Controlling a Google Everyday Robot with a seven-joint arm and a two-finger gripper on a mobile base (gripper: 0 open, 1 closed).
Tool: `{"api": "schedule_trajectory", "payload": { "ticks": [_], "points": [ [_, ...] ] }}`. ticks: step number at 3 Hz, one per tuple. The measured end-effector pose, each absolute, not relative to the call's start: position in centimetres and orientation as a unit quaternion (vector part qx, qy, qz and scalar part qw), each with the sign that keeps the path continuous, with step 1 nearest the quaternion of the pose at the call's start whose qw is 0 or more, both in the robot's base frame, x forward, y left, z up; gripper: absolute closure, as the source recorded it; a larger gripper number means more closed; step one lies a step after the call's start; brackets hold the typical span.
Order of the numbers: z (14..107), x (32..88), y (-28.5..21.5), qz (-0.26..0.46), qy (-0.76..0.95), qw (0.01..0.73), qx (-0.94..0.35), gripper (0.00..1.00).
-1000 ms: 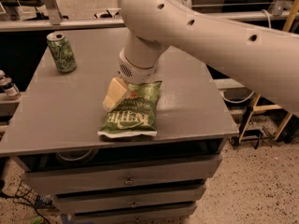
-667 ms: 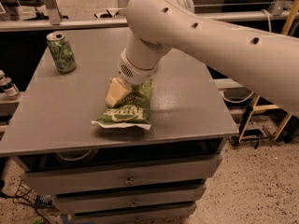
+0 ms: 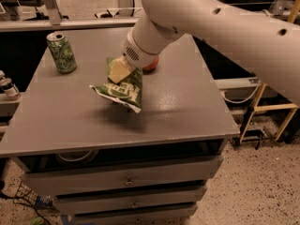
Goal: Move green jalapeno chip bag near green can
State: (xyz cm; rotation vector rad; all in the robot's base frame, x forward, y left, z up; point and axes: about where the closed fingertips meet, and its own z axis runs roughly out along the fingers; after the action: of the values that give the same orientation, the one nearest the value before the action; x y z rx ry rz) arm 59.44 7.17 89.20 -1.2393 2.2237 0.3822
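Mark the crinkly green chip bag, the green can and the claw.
crinkly green chip bag (image 3: 125, 90): camera view, printed front.
mottled green drink can (image 3: 62, 55): camera view, side wall.
claw (image 3: 118, 72): camera view, gripping bag's top.

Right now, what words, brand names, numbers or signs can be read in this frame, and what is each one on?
Green jalapeno chip bag, held above the table by the gripper: white lettering, too blurred to read.
Green can: mottled green and white pattern, no legible text.
Small bottle at the left edge: label too small to read.
No other text shows.
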Motion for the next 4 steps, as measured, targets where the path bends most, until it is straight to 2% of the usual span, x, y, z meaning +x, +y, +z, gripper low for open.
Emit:
{"api": "schedule_trajectory", "payload": {
  "ticks": [1,2,4],
  "points": [
    [93.5,60.6,7.1,0.152,0.778,0.352,-0.498,1.0],
    [93.5,60.6,7.1,0.152,0.778,0.352,-0.497,1.0],
    [95.7,63.5,13.1,0.175,0.729,0.392,-0.534,1.0]
  ]
}}
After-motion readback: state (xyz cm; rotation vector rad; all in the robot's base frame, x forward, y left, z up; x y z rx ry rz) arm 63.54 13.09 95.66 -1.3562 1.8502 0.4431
